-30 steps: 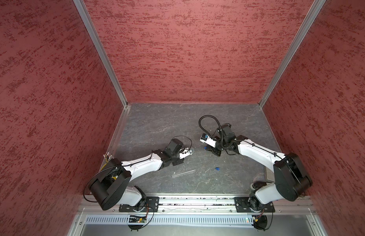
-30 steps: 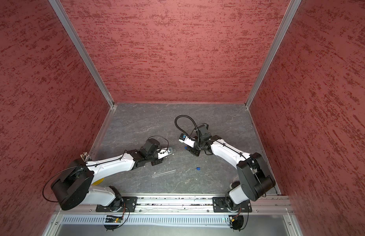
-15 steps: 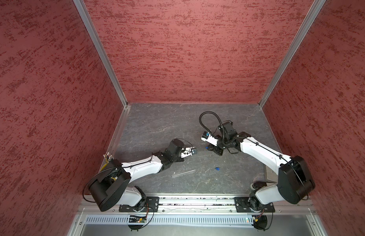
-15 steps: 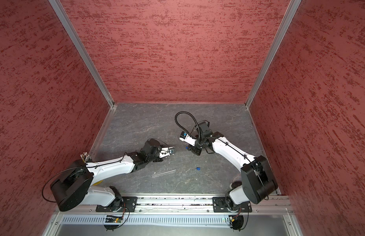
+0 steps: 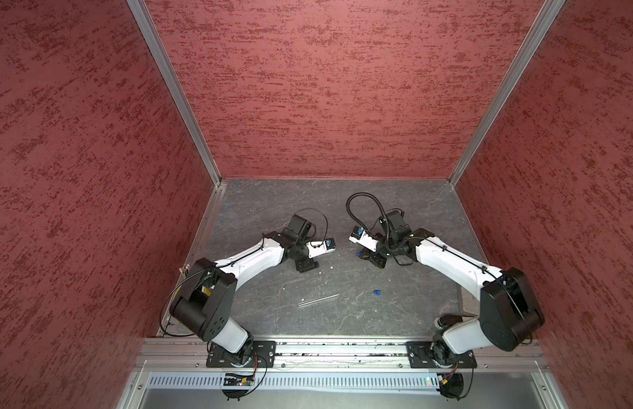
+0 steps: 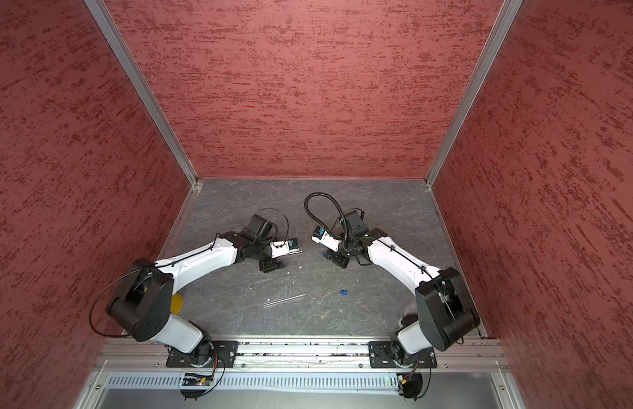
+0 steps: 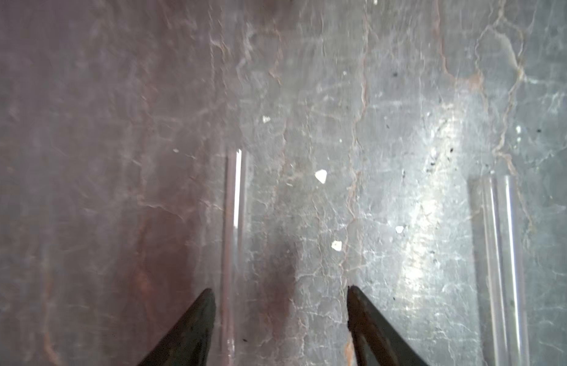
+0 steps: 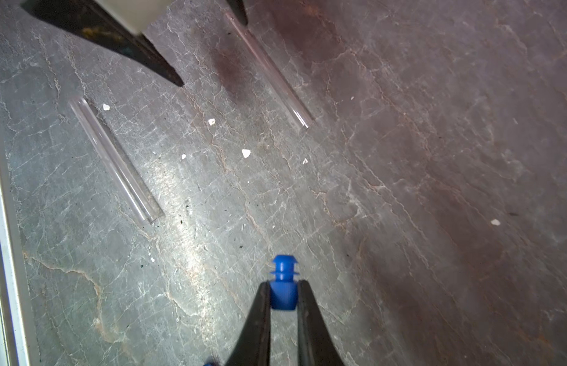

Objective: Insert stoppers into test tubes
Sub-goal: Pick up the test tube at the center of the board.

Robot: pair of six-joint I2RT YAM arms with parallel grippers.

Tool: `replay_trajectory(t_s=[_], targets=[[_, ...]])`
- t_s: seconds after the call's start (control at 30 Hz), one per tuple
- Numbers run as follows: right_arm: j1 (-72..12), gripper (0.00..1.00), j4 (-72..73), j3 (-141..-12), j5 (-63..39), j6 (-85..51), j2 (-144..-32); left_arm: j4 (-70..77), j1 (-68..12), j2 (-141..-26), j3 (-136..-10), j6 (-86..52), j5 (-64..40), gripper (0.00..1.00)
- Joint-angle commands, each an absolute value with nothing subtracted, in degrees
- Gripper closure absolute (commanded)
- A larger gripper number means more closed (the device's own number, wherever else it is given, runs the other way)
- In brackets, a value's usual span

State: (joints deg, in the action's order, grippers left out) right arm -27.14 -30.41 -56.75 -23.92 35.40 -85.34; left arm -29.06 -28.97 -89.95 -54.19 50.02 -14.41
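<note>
In the left wrist view my left gripper [image 7: 279, 293] is open. One clear test tube [image 7: 233, 240] lies on the grey table between its fingers, close to one of them and gripped by neither. Two other test tubes lie together off to the side, and show in both top views [image 5: 318, 300] [image 6: 284, 300]. My right gripper [image 8: 283, 285] is shut on a blue stopper [image 8: 283, 293], whose ribbed tip sticks out past the fingertips and points toward the three test tubes [image 8: 114, 161] [image 8: 269, 69]. A second blue stopper [image 5: 377, 292] [image 6: 343, 291] lies loose on the table, nearer the right arm.
Small white specks [image 8: 245, 153] are scattered on the table between the tubes. Red walls close in three sides. A metal rail [image 5: 343, 348] carrying both arm bases runs along the front edge. A yellow disc [image 6: 177, 304] peeks out behind the left arm.
My left gripper has opened, and the tube now lies loose between its fingers. The left arm has swung slightly toward the back. The right gripper has stayed shut on its stopper.
</note>
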Motion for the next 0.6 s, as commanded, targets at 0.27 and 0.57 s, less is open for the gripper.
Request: replay_trajectory(t_s=[0.27,0.57], targets=[[-26.0,0.89,-29.4,-55.8,-22.4,36.9,-86.0,-31.2,-22.5,-95.0,-58.6,53.9,-21.0,0.19],[-25.7,0.89,-29.8,-55.6,-21.7,37.6,-86.2,-31.6,-23.1,-97.5,-59.2,54.3,-20.8,0.27]])
